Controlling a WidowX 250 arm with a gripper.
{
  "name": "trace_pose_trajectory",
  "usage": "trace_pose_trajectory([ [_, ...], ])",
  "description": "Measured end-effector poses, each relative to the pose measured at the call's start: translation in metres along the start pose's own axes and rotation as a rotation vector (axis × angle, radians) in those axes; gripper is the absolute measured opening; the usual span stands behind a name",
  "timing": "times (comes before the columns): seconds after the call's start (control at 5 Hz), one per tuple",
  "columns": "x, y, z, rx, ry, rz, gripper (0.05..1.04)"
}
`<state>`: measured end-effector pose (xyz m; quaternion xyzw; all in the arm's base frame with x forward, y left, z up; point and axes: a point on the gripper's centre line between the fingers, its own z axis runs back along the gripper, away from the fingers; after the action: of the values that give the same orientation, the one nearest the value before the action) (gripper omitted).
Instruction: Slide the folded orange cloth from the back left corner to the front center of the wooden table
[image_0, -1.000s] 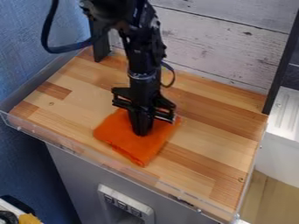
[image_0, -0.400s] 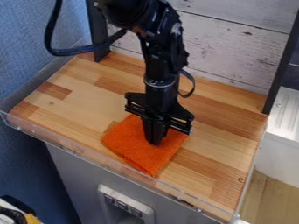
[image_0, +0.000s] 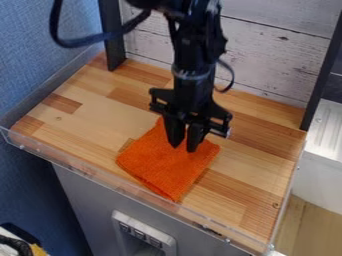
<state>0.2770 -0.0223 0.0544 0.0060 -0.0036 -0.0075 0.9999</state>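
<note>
- Since the earlier frame, the gripper is being shifted up the view, its fingers are being parted, and the cloth is being left where it was.
- The orange cloth is being borne by the table, near its middle, with a corner being pointed toward the front edge.
- The cloth's rear part is being overlapped by the fingertips, which are being held slightly apart; whether the cloth is being touched cannot be told.
- Above, the gripper is being carried by the black arm, with a thick cable being looped to its left in the view.
- Behind, the table is being backed by whitewashed planks; its front is being edged by a clear strip.
</note>
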Motion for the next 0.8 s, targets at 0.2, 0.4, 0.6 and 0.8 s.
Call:
trace_pose_trajectory([
  [0.2,0.022,0.019,0.021,-0.011,-0.034,0.004,0.788],
  [0.4,0.045,0.036,0.037,-0.018,-0.036,-0.004,0.996],
  [0.6,0.065,0.052,0.05,-0.023,-0.025,-0.001,1.001],
  [0.8,0.078,0.064,0.062,-0.026,-0.009,0.001,1.0],
])
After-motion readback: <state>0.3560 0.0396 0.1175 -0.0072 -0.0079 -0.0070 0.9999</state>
